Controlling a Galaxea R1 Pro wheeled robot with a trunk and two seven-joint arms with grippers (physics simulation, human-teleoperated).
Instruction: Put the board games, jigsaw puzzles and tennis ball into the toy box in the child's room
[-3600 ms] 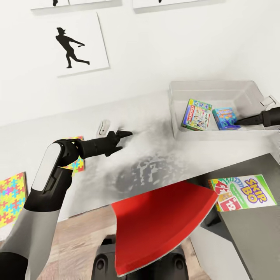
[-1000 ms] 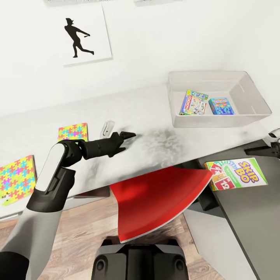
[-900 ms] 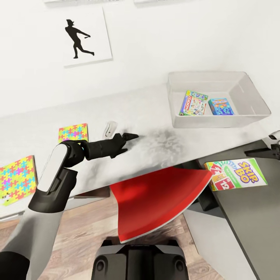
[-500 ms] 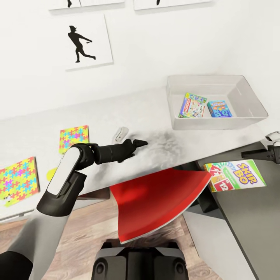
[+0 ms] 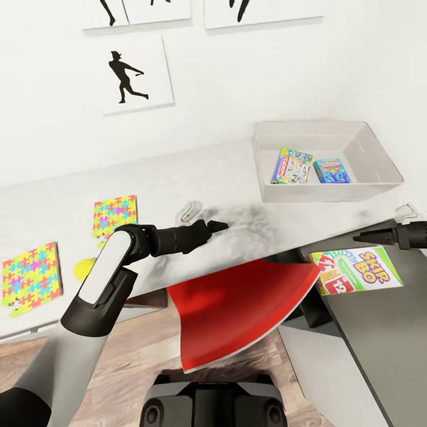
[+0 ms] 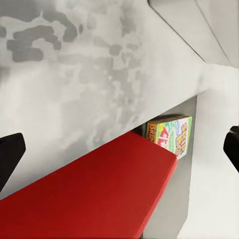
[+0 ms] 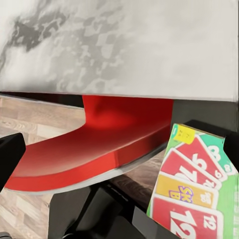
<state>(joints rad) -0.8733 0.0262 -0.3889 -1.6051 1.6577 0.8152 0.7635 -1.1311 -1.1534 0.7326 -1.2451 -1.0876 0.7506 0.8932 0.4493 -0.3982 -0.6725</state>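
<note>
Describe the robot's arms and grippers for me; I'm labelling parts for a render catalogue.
The left arm has a glossy white rounded panel on a black segment, a pale grey segment below it and a matte black forearm tapering to the slim black left gripper. The right gripper is a matching narrow black shape with a pointed tip. In the left wrist view, one black fingertip looks blunt and rounded. No cables or markings are visible.

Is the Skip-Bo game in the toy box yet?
No, the Skip-Bo game lies on the dark cabinet top, outside the toy box.
</note>
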